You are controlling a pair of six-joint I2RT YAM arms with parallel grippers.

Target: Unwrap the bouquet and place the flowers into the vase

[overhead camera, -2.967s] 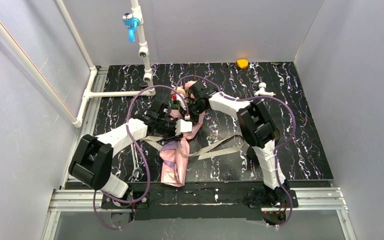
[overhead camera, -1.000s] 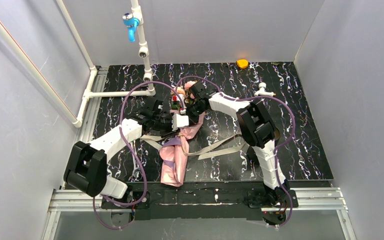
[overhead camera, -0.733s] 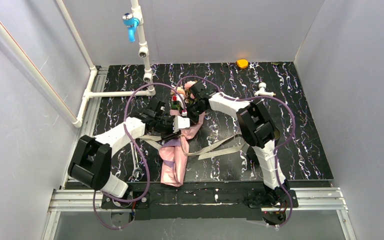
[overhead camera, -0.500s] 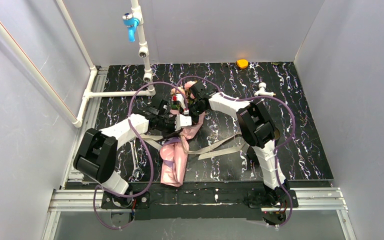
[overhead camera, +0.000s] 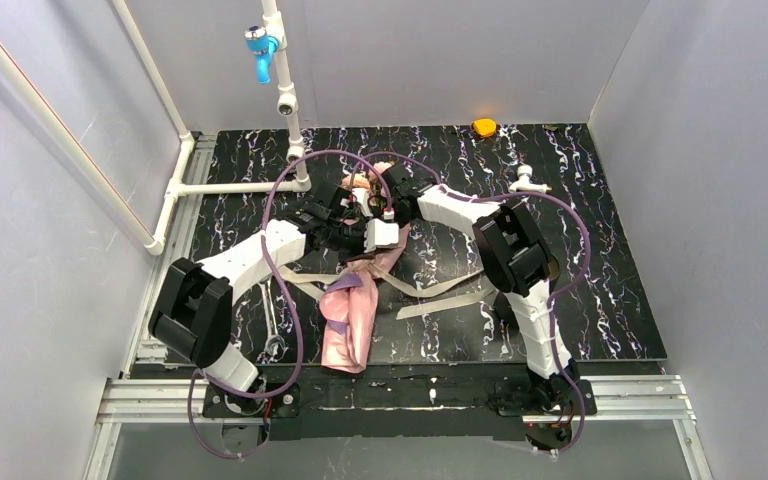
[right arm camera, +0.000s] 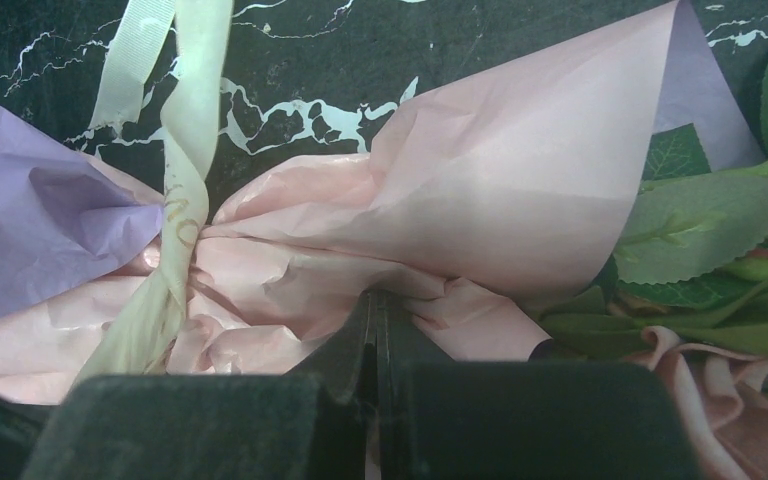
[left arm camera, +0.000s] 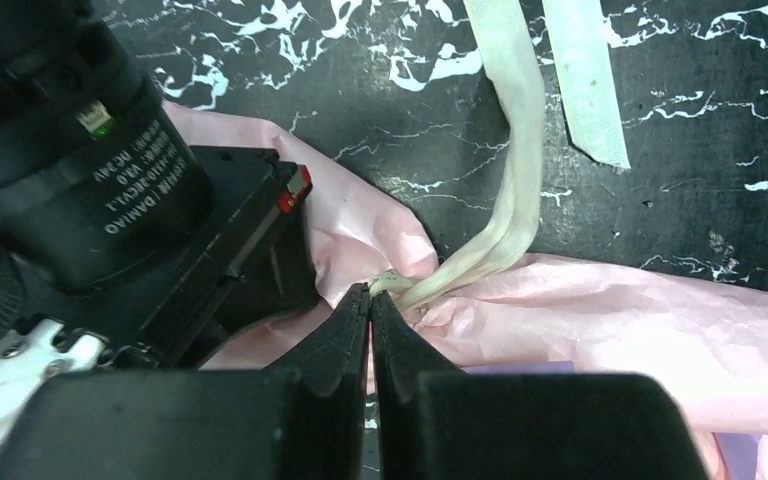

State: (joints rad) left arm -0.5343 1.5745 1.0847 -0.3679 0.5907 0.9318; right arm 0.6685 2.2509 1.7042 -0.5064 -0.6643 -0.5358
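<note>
top external, ribbon point(overhead camera: 440, 291) beside bouquet point(overhead camera: 350, 320), pipes point(overhead camera: 235, 187) left

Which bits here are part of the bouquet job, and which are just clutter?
Job: wrap, ribbon, flowers, left tool shut at the ribbon knot, right tool shut on the wrap.
Clutter: yellow thing, white fitting, blue tap on the pipe.

light: even, bright | shadows: soft | wrist views — near fingertips blurred, paper sharp
</note>
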